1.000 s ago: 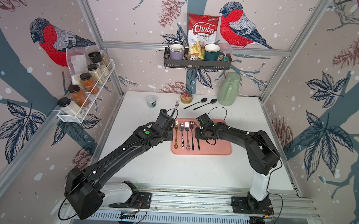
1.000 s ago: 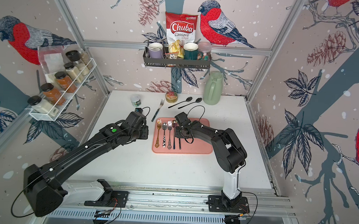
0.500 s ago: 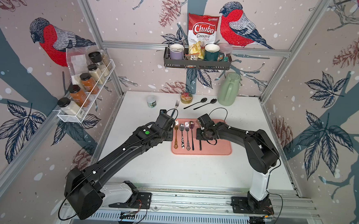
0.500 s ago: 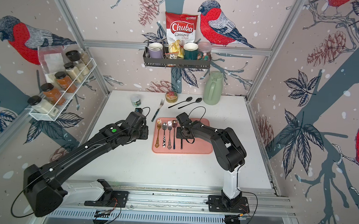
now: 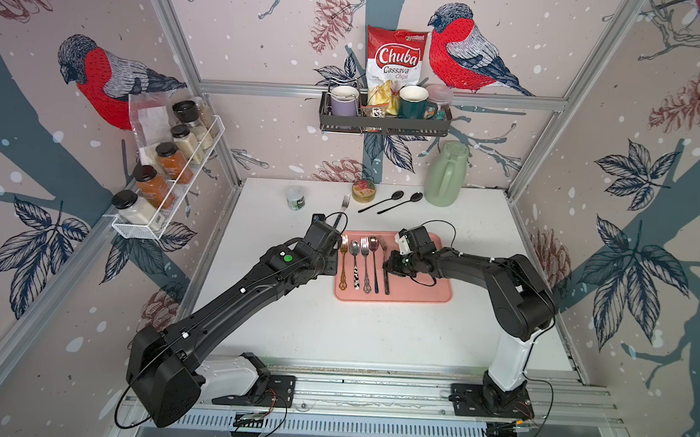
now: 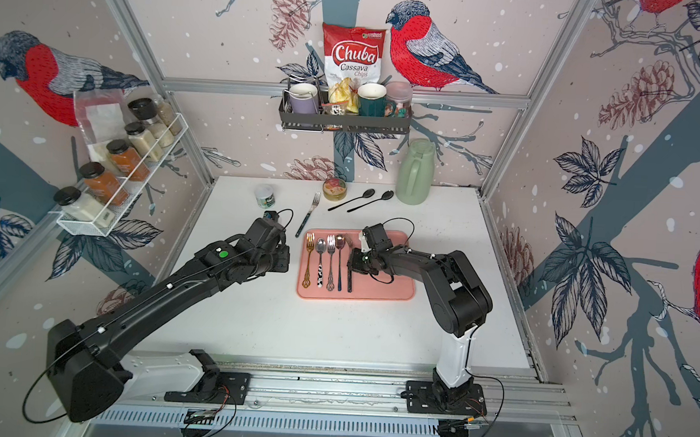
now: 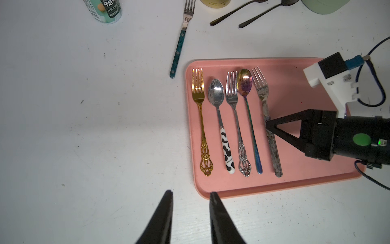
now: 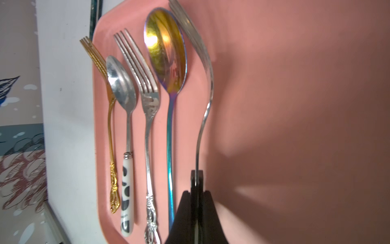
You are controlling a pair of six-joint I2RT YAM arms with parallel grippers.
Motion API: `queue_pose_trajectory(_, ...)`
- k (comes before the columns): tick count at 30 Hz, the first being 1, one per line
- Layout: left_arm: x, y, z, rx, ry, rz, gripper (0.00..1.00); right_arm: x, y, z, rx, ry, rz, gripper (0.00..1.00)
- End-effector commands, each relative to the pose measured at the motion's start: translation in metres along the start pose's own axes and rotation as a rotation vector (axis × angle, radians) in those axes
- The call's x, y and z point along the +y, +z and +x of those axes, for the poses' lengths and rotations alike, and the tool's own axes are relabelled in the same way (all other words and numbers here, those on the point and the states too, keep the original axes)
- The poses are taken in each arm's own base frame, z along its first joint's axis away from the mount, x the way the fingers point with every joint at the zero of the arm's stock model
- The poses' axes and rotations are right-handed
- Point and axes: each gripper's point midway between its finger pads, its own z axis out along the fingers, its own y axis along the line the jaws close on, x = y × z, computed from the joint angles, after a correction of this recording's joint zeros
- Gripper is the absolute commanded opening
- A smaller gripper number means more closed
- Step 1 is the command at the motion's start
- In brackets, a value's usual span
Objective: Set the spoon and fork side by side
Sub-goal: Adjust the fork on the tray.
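Since a second ago: left gripper (image 7: 190, 192) unmoved, jaws parted, empty, beside pink tray (image 7: 295, 84). Rainbow spoon (image 7: 244, 81) lies just beside fork (image 7: 261, 90), and right gripper (image 8: 197, 176) has clamped the fork's handle. Step: aligning. Next, probably: square it parallel, release.

Bird-and-pinecone wallpaper (image 5: 268, 35), aluminium frame rail (image 5: 264, 88), white tabletop (image 5: 374, 333), wire spice rack (image 5: 139, 231), dark wall shelf (image 5: 383, 123)

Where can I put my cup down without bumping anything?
Bare table in front of the pink tray, and the back right corner beside the jug. Crowded: the tray's cutlery row and the back edge left of the jug.
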Motion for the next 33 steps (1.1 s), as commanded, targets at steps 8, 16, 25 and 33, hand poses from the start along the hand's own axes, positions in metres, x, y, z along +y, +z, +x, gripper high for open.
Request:
queue_pose_trajectory(8, 0.0, -0.003, -0.003, -0.016, -0.006, 0.013, 0.31, -0.014, 0.008, -0.001, -0.003, 0.016, -0.002, 0.06)
queue_pose_trajectory(16, -0.002, -0.005, -0.004, -0.023, -0.011, 0.025, 0.31, -0.037, 0.002, 0.004, -0.01, 0.016, 0.111, 0.18)
queue_pose_trajectory(25, -0.007, -0.005, -0.006, -0.025, -0.018, 0.051, 0.31, -0.054, -0.006, 0.005, -0.013, 0.023, 0.158, 0.32)
queue_pose_trajectory(33, -0.01, 0.001, -0.005, -0.014, -0.014, 0.051, 0.31, -0.032, -0.028, -0.009, -0.053, -0.038, 0.158, 0.33)
